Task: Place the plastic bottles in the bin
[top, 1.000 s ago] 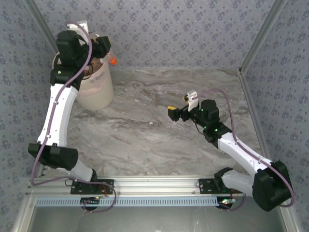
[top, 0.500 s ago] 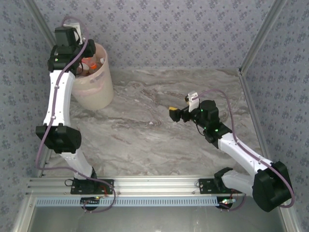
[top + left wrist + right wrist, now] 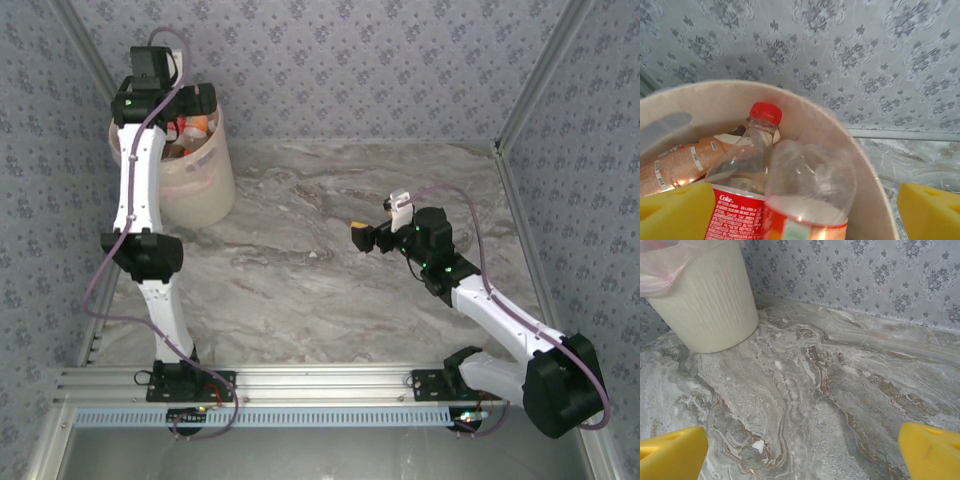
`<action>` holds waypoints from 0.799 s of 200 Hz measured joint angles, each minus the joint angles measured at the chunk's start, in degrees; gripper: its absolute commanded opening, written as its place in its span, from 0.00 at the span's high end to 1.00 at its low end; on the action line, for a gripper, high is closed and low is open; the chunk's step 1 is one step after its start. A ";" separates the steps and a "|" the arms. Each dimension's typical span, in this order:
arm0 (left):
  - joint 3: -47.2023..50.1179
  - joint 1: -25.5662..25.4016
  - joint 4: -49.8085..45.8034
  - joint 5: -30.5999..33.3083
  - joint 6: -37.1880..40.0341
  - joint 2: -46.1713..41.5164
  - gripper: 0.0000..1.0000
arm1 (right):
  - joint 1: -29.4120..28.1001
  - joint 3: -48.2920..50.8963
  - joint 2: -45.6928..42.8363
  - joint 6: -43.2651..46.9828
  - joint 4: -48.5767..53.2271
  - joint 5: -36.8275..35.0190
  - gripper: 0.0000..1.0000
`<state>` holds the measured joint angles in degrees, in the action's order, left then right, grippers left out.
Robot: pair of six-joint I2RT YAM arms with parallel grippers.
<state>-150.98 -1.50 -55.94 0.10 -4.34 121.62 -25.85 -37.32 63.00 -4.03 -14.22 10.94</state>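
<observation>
At centre right, the right hand (image 3: pixel 358 235) hovers open and empty above the grey marbled worktop (image 3: pixel 840 380). Upper left, the left hand (image 3: pixel 800 212) gapes over the tall pale beige plastic bin (image 3: pixel 842 137), whose clear plastic bottles (image 3: pixel 807 182) pile near the rim; a snagged finger could tip it, spilling them.

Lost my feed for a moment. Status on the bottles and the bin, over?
Left gripper open above the bin. Right gripper open over the table, holding nothing. Bottles lying inside the bin. Nothing in the way.
</observation>
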 measured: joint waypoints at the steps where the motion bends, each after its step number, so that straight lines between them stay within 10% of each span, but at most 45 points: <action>1: -0.24 0.00 -0.07 -0.07 -0.02 0.00 0.02 | 0.00 0.00 0.00 0.00 0.02 -0.04 0.00; 160: 1.14 -0.35 1.88 -20.11 -10.80 5.25 0.02 | 0.00 0.00 1.92 0.00 1.27 -1.60 0.00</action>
<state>-149.84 -1.85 -54.06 -20.01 -15.14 126.87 -25.85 -37.32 64.93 -4.03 -12.95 9.34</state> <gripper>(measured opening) 0.977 0.999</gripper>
